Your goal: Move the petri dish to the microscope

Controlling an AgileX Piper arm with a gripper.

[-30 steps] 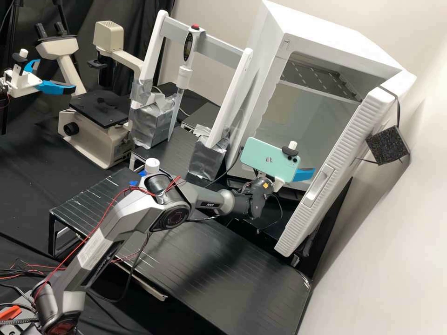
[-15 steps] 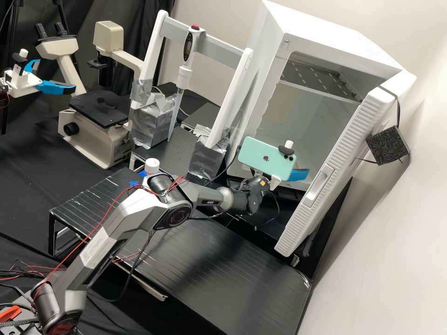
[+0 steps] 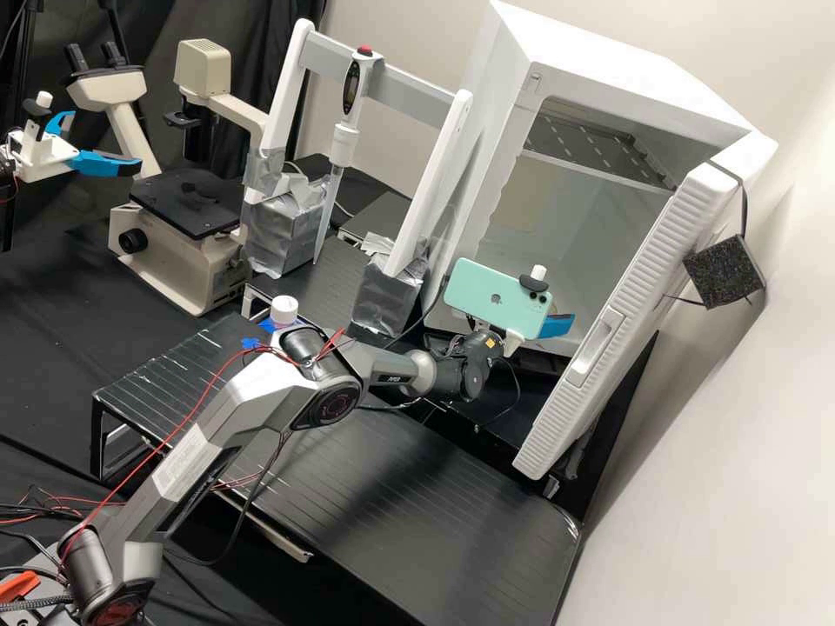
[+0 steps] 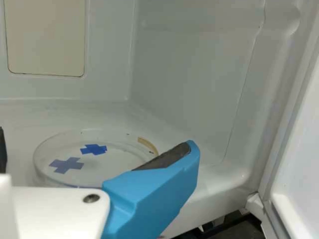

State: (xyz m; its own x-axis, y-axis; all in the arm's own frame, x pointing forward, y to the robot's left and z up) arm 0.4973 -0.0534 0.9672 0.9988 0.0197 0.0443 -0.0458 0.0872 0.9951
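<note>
Bright blue and white, the hand point(image 3: 555, 325) was at the open incubator point(image 3: 565, 235), low in its opening. It was spread wide, with one blue finger point(image 4: 154, 194) and the dark pad point(image 4: 2, 149) of the other well apart, and it had hold of nothing.

The clear, round dish point(image 4: 99, 167) lay flat on the white floor point(image 4: 199, 199) inside the incubator, just ahead of the hand. In the wrist view the blue finger overlapped the near edge of the dish; whether they touched could not be told. Two blue crosses point(image 4: 93, 149) showed within the dish's outline, though it was unclear whether they were on it or beneath it.

A mint-green phone point(image 3: 487, 300) was mounted above the hand, and the dark grey arm point(image 3: 304, 374) stretched over a low black rack point(image 3: 417, 513). Near the arm's elbow stood a bottle point(image 3: 283, 311) with a white cap. The incubator's thick white door point(image 3: 639, 304) stood open, a black foam block point(image 3: 724, 271) beside it.

Farther off, a pipette point(image 3: 345, 143) hung upright in a white frame point(image 3: 291, 100) whose feet were wrapped in silver tape. Beyond that, on the black counter point(image 3: 43, 296), stood the cream microscope point(image 3: 178, 269), well apart from the dish.
</note>
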